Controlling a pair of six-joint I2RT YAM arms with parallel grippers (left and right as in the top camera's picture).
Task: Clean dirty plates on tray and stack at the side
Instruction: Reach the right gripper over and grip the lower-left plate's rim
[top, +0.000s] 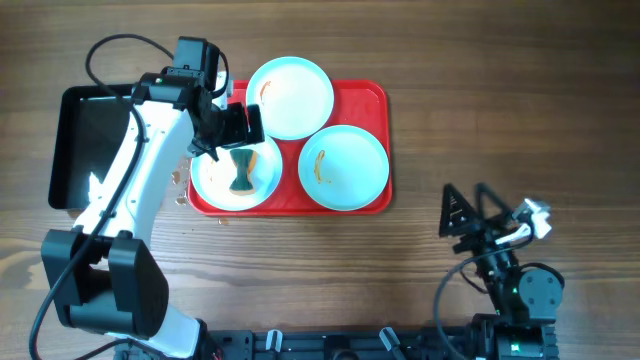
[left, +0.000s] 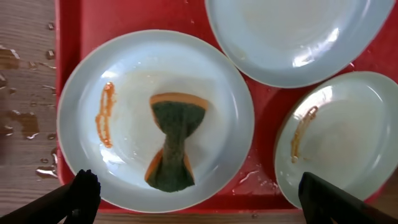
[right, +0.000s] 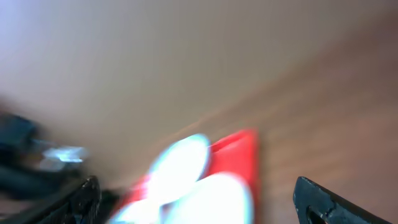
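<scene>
My left tool (left: 198, 183) hangs wide open and empty, one finger to each side of the near plate (left: 137, 74). That plate sits directly below it in the tray (left: 124, 15). A sponge (left: 177, 124) lies on the plate between my fingers, twisted at the waist, green face up with an orange edge showing. An orange-brown smear (left: 106, 115) runs down the plate beside it, toward one finger. A second plate (left: 292, 37) lies ahead of the tool. A third (left: 348, 143) lies out past the other finger and carries its own smear. My right tool (right: 196, 190) is also spread wide and holds nothing, well off from the tray. Its view is too blurred to show more.

I judge the sponge soft and wet, so it should squash flat in a pinch. I would close across its narrow waist, where it stands proud of the plate. The plates look stiff, glossy and wet, so they are likely slippery and apt to slide under a scrub. To lift one, the rim is the only place to take hold.

The tray floor is beaded with water. More water (left: 18, 118) has pooled on the wooden worktop (left: 25, 74) just outside the rim. The three plates nearly fill the tray, leaving little room between them. A black pan (top: 90, 140) sits behind the arm.
</scene>
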